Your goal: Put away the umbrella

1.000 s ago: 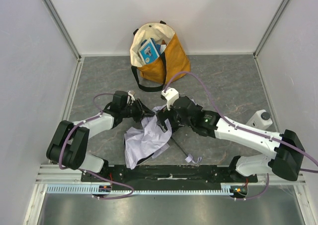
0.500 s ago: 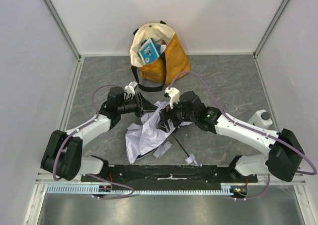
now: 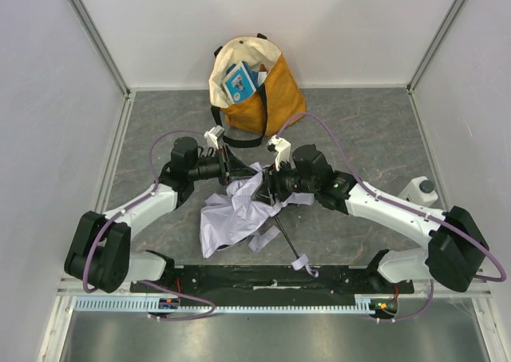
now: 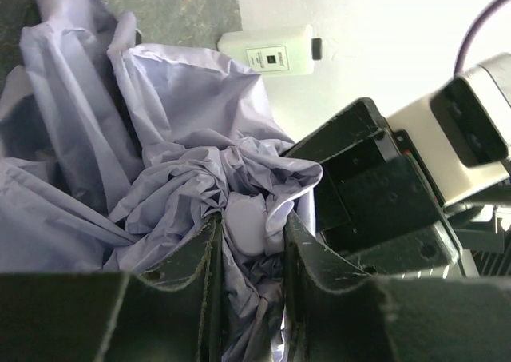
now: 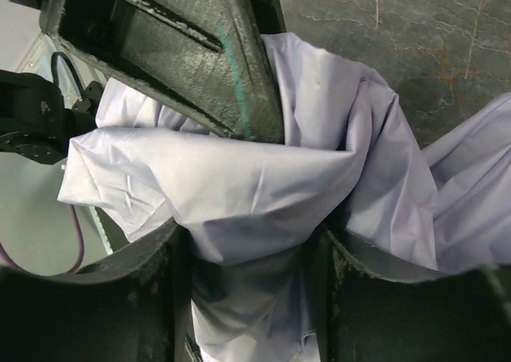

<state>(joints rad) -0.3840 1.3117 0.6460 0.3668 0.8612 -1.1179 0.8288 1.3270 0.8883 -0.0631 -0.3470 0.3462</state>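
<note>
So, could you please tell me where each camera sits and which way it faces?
Top: fixed above and behind, looking down on table, umbrella and bag; both arms show.
Left wrist: on the left arm, looking past the left gripper into umbrella cloth.
Right wrist: on the right arm, looking past the right gripper at cloth and table.
Shared: all see the umbrella.

The umbrella (image 3: 235,218) is pale lavender-white, with a slim black shaft (image 3: 287,238). The tote bag (image 3: 275,98) is mustard below and cream above, with black straps and a blue-and-white packet (image 3: 239,80) inside. The counter (image 3: 359,130) is dark grey, veined like marble. Purple cables (image 3: 307,116) trail along the white-and-black arms (image 3: 391,210).
</note>
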